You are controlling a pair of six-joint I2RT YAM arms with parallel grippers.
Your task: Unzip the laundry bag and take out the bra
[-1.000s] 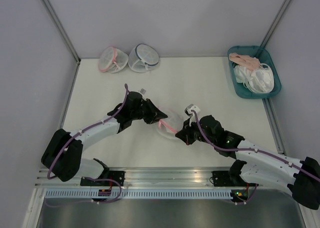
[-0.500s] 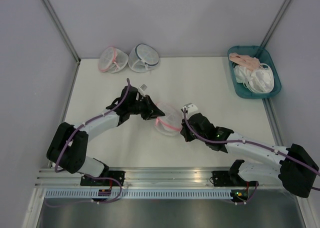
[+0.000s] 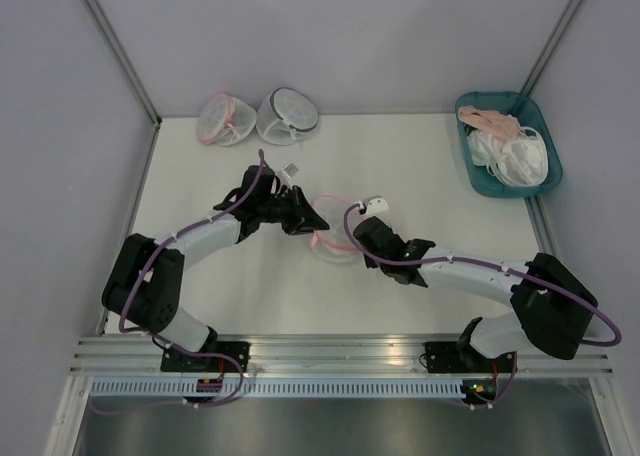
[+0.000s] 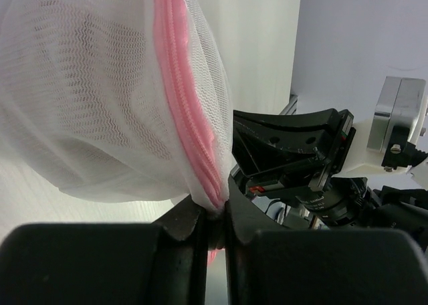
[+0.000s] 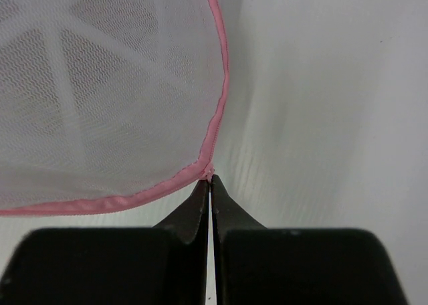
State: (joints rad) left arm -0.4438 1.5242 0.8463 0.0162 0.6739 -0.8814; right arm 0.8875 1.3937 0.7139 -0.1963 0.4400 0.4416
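Observation:
The laundry bag (image 3: pixel 335 244), white mesh with a pink zipper rim, lies mid-table between both grippers. My left gripper (image 3: pixel 319 224) is shut on the bag's left end; in the left wrist view its tips (image 4: pixel 215 215) pinch the pink rim (image 4: pixel 180 104) and the mesh (image 4: pixel 100 104). My right gripper (image 3: pixel 354 236) is on the bag's right side. In the right wrist view its tips (image 5: pixel 210 179) are closed on the corner of the pink rim (image 5: pixel 217 104), with the mesh (image 5: pixel 100 84) to the left. The bra does not show through the mesh.
Two more mesh pouches stand at the back left, one pink-trimmed (image 3: pixel 221 118) and one dark-trimmed (image 3: pixel 288 114). A teal tray (image 3: pixel 500 95) at the back right holds white mesh pouches and pale pink garments (image 3: pixel 490 122). Grey walls enclose the table.
My right gripper has swung down and toward the back around the bag's right side, holding the pink rim. My left gripper and the bag have shifted slightly toward the back.

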